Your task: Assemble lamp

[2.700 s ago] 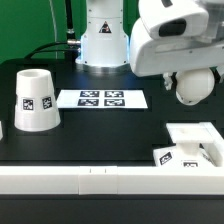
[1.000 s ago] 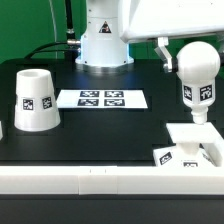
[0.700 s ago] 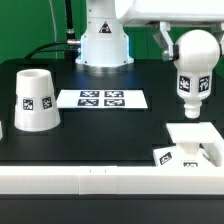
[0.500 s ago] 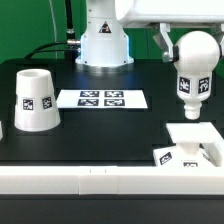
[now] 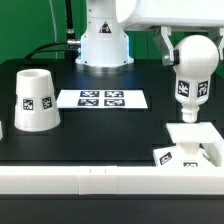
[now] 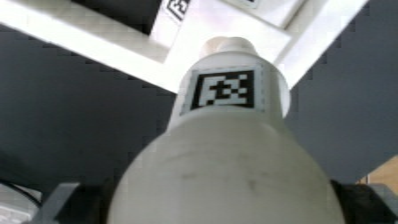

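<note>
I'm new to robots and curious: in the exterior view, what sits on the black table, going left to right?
Matte white tapered cone-like shade → thin flat white marker board → flat square white base. The white round-headed bulb hangs over the base, so it is left out.

A matte black tabletop [image 5: 100, 135] fills the scene, with a white rail [image 5: 60, 180] running along its near edge. Behind it hangs a green backdrop [image 5: 30, 25], crossed by a dark cable [image 5: 66, 20]. The light is soft and even.
</note>
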